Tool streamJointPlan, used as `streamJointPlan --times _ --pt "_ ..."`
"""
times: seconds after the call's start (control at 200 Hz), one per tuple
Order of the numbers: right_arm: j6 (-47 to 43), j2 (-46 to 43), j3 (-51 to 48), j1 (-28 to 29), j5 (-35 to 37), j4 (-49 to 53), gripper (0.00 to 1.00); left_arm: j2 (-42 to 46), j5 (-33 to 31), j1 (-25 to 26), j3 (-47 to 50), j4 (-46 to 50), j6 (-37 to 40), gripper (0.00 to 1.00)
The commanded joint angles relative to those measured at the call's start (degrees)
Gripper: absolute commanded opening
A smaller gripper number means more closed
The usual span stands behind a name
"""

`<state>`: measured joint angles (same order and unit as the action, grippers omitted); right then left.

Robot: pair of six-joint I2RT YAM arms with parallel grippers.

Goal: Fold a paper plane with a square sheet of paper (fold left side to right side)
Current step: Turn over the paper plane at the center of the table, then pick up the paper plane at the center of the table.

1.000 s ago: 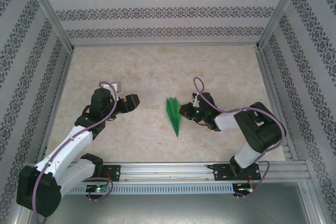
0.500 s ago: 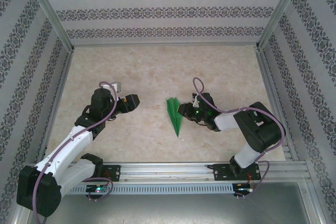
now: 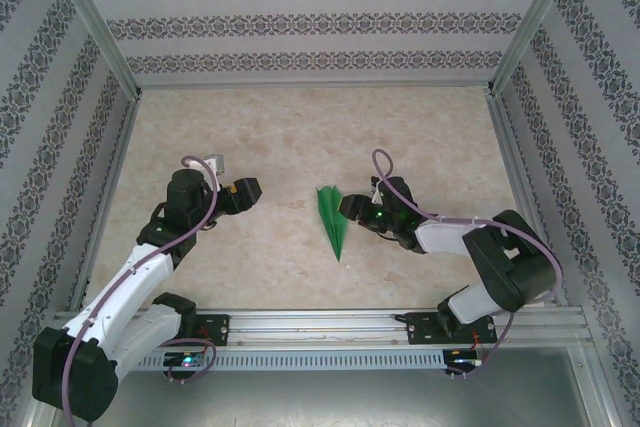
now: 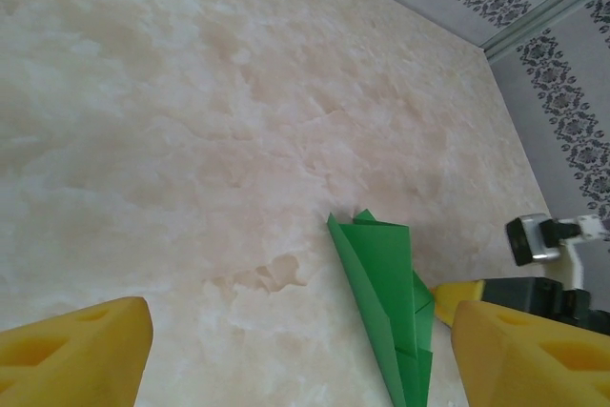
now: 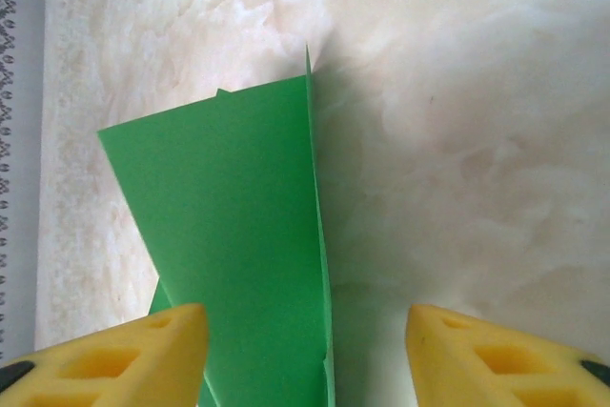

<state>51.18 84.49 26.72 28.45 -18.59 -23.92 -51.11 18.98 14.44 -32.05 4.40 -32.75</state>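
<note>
the paper plane (image 3: 333,224) is laid mid-way across the table (image 3: 280,137), nose near 6 o'clock; at its 3 o'clock the right gripper (image 3: 345,209) is spread over one wing (nothing pinched), and the left gripper (image 3: 250,190) is held agape, empty. folds could be sprung if that wing is snagged.

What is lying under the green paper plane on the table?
The paper plane lies on the beige marbled table, which shows all around its edges. The patch right beneath the folded layers is covered, so it cannot be checked.
</note>
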Motion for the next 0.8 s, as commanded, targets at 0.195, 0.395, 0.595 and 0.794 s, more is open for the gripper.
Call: streamJointPlan --times 0.195,0.395,0.595,0.794 --pt "-9.86 -14.79 5.47 2.56 10.41 29.84 0.72 2.79 -1.82 -2.04 -0.33 2.52 3.56 0.85" --pt "-11.60 -17.63 12.04 5.96 14.07 44.91 0.74 3.65 -2.19 -2.57 -0.11 2.94 4.44 0.86" --pt "-9.95 -12.82 18.91 9.74 14.26 50.89 0.71 4.38 -2.28 -2.77 0.23 3.53 4.89 0.86" --pt "-11.14 -3.63 26.82 14.60 17.03 54.74 0.67 6.14 -2.55 -2.92 1.23 4.46 5.13 0.86"
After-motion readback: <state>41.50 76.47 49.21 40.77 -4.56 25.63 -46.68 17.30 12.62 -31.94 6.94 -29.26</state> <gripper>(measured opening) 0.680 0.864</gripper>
